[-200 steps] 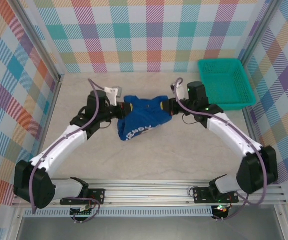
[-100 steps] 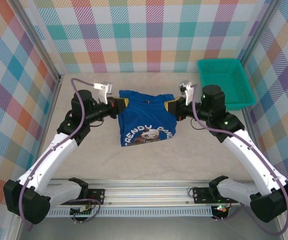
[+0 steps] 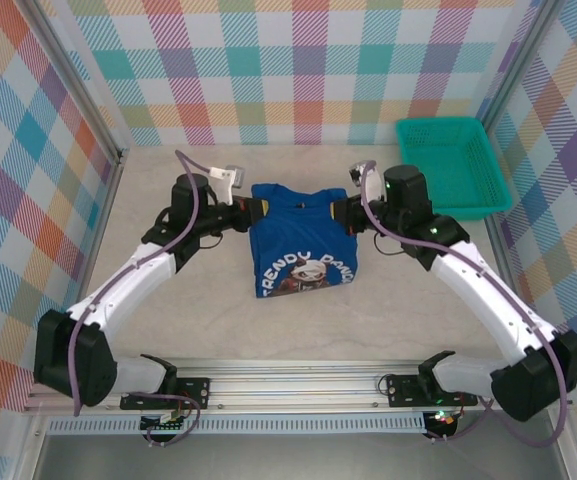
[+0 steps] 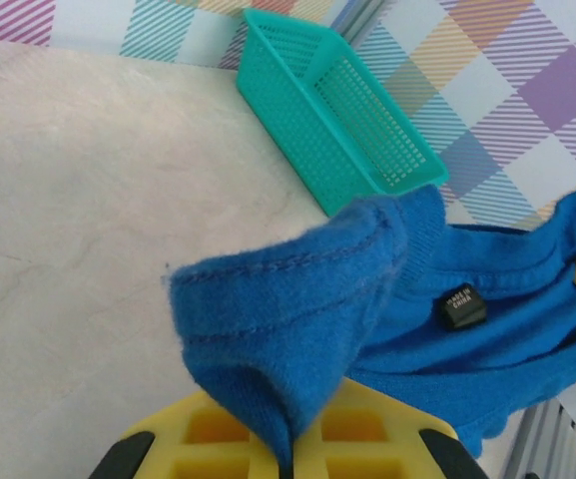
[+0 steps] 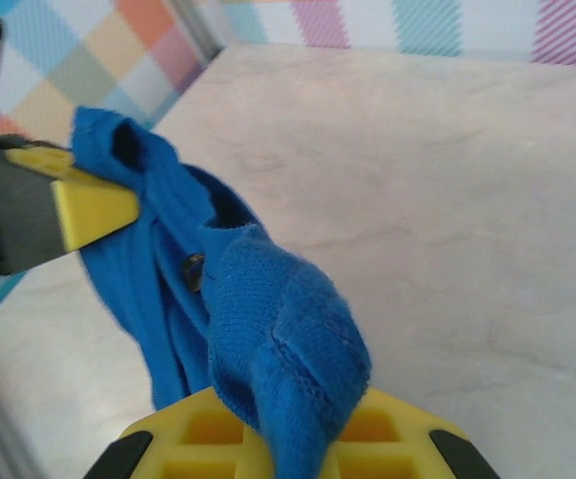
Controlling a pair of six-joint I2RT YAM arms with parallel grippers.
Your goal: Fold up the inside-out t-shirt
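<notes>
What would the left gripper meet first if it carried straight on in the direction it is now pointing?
The royal-blue cotton t-shirt it holds would bunch up ahead of the left gripper. Past that, probably the right gripper facing it, shut on the same shirt, though depth is unclear.

bare tabletop (image 3: pixel 368 320) around t-shirt (image 3: pixel 303 235); basket (image 3: pixel 453 165) rear-right

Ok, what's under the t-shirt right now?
The t-shirt hangs from the left end effector and right end effector, its lower part hanging clear of the table. What lies beneath the fabric is covered.
</notes>
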